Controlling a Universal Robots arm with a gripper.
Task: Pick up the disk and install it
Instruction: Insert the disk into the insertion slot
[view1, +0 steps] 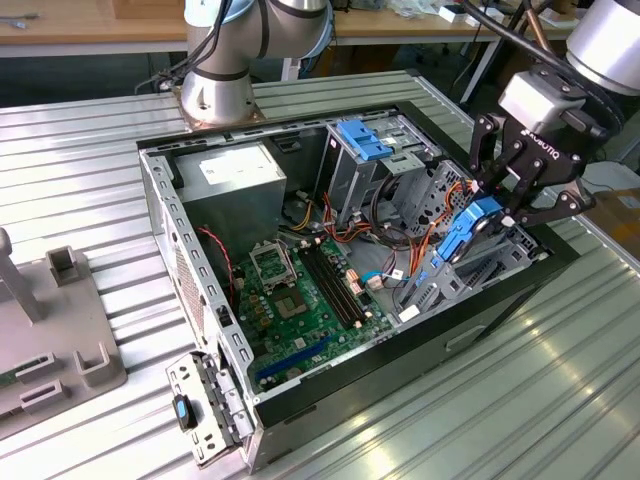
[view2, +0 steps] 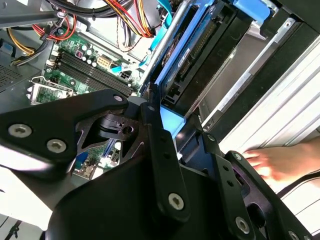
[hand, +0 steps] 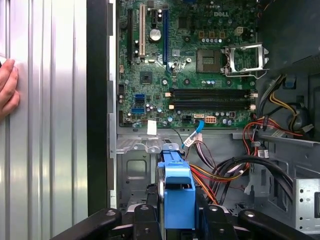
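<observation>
While the gripper (view1: 500, 205) pinched the disk (view1: 462, 235) by its blue rails, one black finger pressed against each side, the drive hung tilted at the edge of the open computer case (view1: 165, 215) on the exterior view's right. Its lower end reached down among the grey bay brackets just inside the case's black wall.

In the first wrist view the blue-framed disk (hand: 177, 195) stood clamped between the fingers, with the green motherboard (hand: 185, 65) lying flat on the case floor beyond it. The second wrist view showed the disk's (view2: 200, 55) dark underside and a blue rail running close beside a silver bracket.

A person's hand (hand: 7, 90) rested on the ribbed metal table (view1: 80, 170), near the outer side of the case's black wall. A large grey metal box (view1: 232, 175) sat in the case corner nearest the arm's base (view1: 222, 90), and a light-blue latch piece (view1: 362, 138) lay on the drive cage along the same edge.
</observation>
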